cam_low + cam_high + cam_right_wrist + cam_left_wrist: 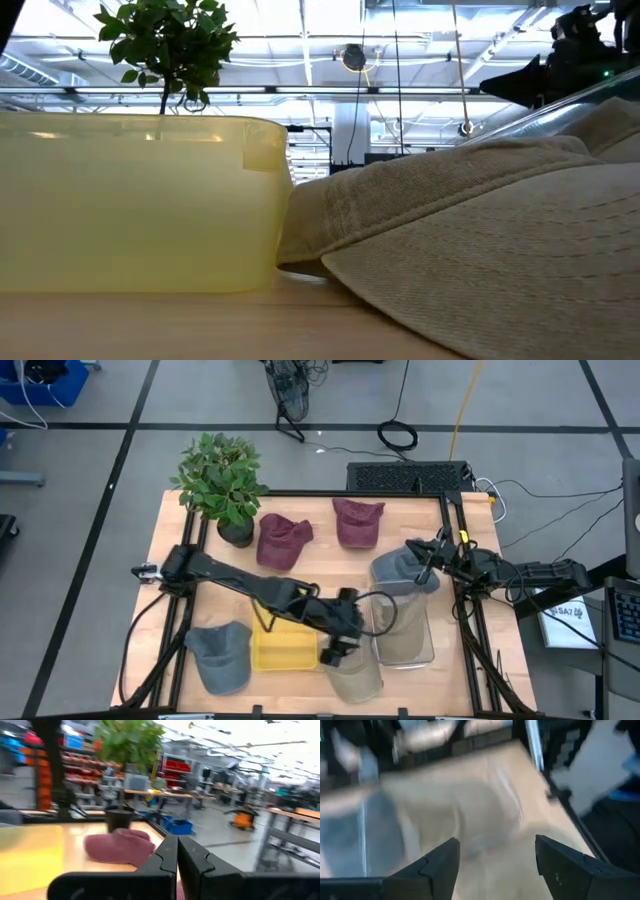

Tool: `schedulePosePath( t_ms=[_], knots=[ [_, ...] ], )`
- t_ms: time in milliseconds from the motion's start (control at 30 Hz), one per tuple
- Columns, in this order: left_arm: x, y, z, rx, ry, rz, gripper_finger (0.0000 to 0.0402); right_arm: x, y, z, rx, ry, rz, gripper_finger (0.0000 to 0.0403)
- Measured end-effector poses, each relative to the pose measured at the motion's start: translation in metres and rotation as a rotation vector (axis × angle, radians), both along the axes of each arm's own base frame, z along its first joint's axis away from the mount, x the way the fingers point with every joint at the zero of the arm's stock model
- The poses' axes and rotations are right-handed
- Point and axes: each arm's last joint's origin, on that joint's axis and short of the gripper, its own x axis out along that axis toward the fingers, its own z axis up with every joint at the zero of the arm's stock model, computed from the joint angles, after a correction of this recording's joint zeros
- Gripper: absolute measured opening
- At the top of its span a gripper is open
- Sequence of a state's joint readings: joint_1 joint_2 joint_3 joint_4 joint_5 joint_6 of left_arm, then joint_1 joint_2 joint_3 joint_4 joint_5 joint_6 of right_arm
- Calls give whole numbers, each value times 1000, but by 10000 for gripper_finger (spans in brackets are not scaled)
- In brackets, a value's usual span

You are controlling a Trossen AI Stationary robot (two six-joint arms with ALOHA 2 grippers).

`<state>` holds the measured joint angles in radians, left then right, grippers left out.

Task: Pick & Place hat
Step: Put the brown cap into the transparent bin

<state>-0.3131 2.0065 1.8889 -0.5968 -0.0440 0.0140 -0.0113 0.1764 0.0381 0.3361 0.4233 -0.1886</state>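
A beige hat lies crown up at the table's near edge, filling the right of the low view. My left gripper hangs open high above its left side, between the yellow bin and the clear bin; its wrist view is blurred and shows nothing between the fingers. A grey hat lies by the clear bin's far rim. My right gripper is high above that hat, pointing level toward the table's left, fingers shut, with no cloth showing between them. My right gripper is shut high above the grey hat. The fingers do not touch the cloth, and the wrist view shows none between them.
A yellow bin and a clear bin flank the beige hat. A blue-grey hat lies near the left corner. Two maroon hats and a potted plant stand along the far side.
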Motion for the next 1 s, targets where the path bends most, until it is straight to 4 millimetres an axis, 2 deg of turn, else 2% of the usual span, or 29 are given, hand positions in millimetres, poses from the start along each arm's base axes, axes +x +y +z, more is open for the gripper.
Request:
schedulePosePath(
  t_ms=[100, 200, 300, 467, 600, 733, 867, 1000],
  knots=[
    [-16, -6, 3, 6, 92, 48, 239, 1, 3, 2, 18, -21, 133, 0],
    [-26, -20, -1, 66, 128, 37, 223, 2, 7, 4, 80, -11, 284, 0],
    [-32, -31, -10, 127, 152, -9, 202, -2, 11, 30, 92, -8, 393, 0],
    [-45, -35, -25, 181, 204, -50, 161, -19, 13, 72, 183, 116, 471, 0],
    [-54, -36, -42, 174, 215, -47, 125, -33, 15, 88, 209, 192, 505, 0],
    [-58, -35, -56, 190, 201, -58, 74, -35, 16, 89, 245, 201, 518, 0],
    [-60, -36, -77, 201, 205, -89, 11, -25, 18, 69, 248, 241, 540, 0],
    [-59, -34, -83, 169, 185, -59, 12, -22, 22, 59, 210, 190, 601, 0]
  ],
)
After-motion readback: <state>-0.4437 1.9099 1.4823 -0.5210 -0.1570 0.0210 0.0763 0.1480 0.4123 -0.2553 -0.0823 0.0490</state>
